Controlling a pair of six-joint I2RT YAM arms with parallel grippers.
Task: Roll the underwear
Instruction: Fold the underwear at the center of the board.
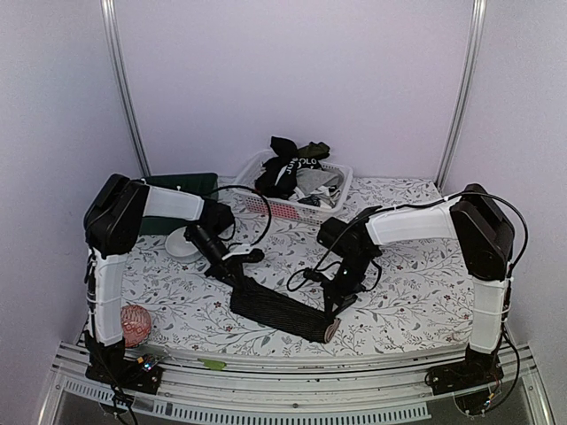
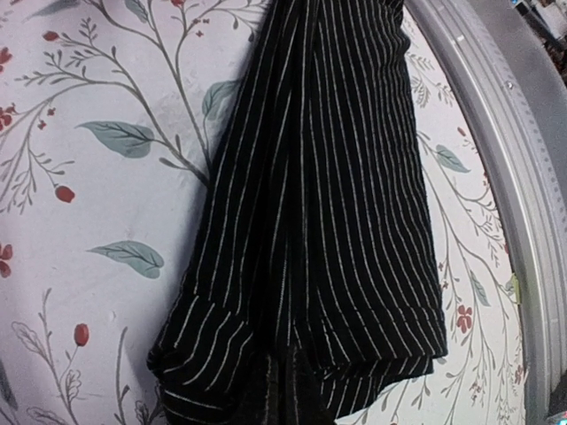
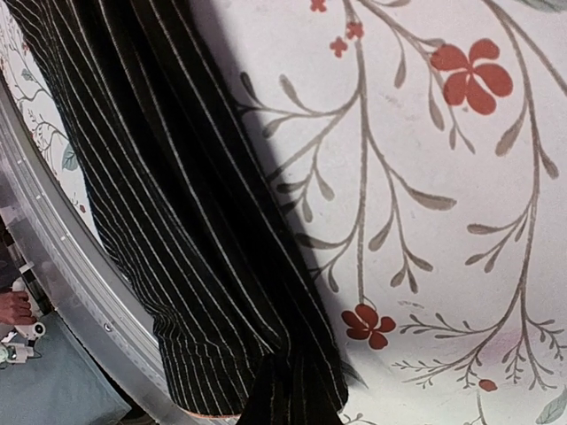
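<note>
A black pinstriped underwear (image 1: pixel 279 310) lies stretched as a long band on the floral tablecloth, near the front edge. My left gripper (image 1: pixel 232 268) is shut on its left end. My right gripper (image 1: pixel 332 310) is shut on its right end, where the cloth looks rolled or folded over. In the left wrist view the striped cloth (image 2: pixel 319 221) bunches toward the bottom edge and hides my fingers. The right wrist view shows the same cloth (image 3: pixel 177 230) gathered at the bottom, fingers hidden. More underwear, black, white and grey, is piled in the white lattice basket (image 1: pixel 330 205).
A white dish (image 1: pixel 182 246) sits behind the left gripper. A reddish ball (image 1: pixel 135 324) rests at the front left by the left arm's base. A dark green object (image 1: pixel 182 183) lies at the back left. The metal front rail (image 2: pixel 514 177) runs close beside the cloth.
</note>
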